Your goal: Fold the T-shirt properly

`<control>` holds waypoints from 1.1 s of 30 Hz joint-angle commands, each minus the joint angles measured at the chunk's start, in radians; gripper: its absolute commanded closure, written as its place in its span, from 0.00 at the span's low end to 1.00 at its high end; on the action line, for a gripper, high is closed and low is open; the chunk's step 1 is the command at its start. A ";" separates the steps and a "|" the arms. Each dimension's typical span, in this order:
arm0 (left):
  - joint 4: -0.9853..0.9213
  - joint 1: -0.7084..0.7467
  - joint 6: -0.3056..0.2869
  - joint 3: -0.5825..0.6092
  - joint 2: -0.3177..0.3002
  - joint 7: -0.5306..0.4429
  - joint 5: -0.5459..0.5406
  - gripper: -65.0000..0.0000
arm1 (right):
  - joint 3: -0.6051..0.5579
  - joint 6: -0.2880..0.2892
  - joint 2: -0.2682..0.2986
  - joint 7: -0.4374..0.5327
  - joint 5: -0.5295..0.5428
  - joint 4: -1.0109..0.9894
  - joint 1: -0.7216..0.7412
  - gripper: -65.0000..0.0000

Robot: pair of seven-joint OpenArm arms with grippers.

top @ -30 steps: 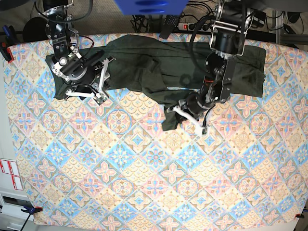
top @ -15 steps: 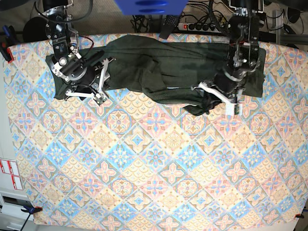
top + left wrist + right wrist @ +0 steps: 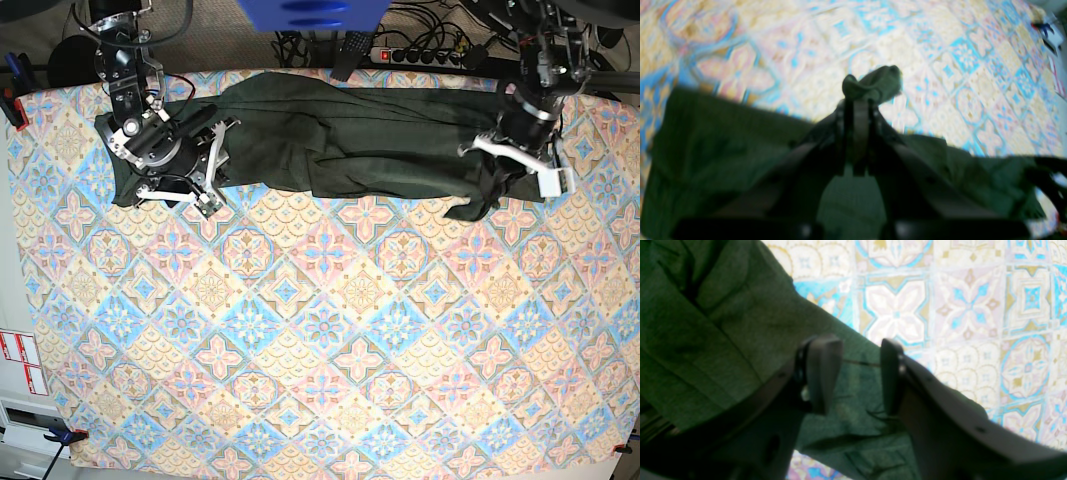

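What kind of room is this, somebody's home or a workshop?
Most likely a lab or workshop. Two robot arms work a green shirt on a table covered by a patterned cloth, with a power strip and tangled cables behind.

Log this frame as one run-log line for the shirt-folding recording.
stage: spreading | left gripper: shut on T-shirt sleeve end, lifted | right gripper: open, over shirt's other end | shirt: bunched along far edge of tablecloth

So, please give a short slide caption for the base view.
Left gripper pinches a corner of the T-shirt on the patterned tablecloth.
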 commanded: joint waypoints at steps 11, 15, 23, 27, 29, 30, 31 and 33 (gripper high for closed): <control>0.001 0.090 -0.009 -0.150 -0.068 -0.021 -0.130 1.00 | 0.003 -0.002 0.007 0.017 0.001 0.014 0.006 0.64; -0.001 0.113 -0.009 -0.169 -0.071 -0.019 -0.129 1.00 | 0.000 -0.002 0.007 0.017 0.001 0.014 0.006 0.64; -0.010 0.119 -0.009 -0.166 -0.065 -0.019 -0.055 1.00 | 0.002 -0.002 0.007 0.017 0.001 0.014 0.006 0.64; -0.022 0.121 -0.009 -0.164 -0.065 -0.019 -0.032 1.00 | 0.000 -0.002 0.007 0.017 0.001 0.014 0.006 0.64; -0.036 0.119 -0.009 -0.163 -0.065 -0.019 -0.023 1.00 | 0.000 -0.002 0.007 0.017 0.001 0.014 0.006 0.64; -0.045 0.119 -0.009 -0.163 -0.065 -0.019 -0.020 1.00 | 0.000 -0.002 0.007 0.017 0.001 0.014 0.006 0.64; -0.056 0.118 -0.009 -0.163 -0.065 -0.019 -0.020 1.00 | 0.000 -0.002 0.007 0.017 0.001 0.014 0.006 0.64; -0.093 0.113 -0.009 -0.164 -0.065 -0.019 -0.018 1.00 | 0.000 -0.002 0.007 0.017 0.001 0.014 0.006 0.64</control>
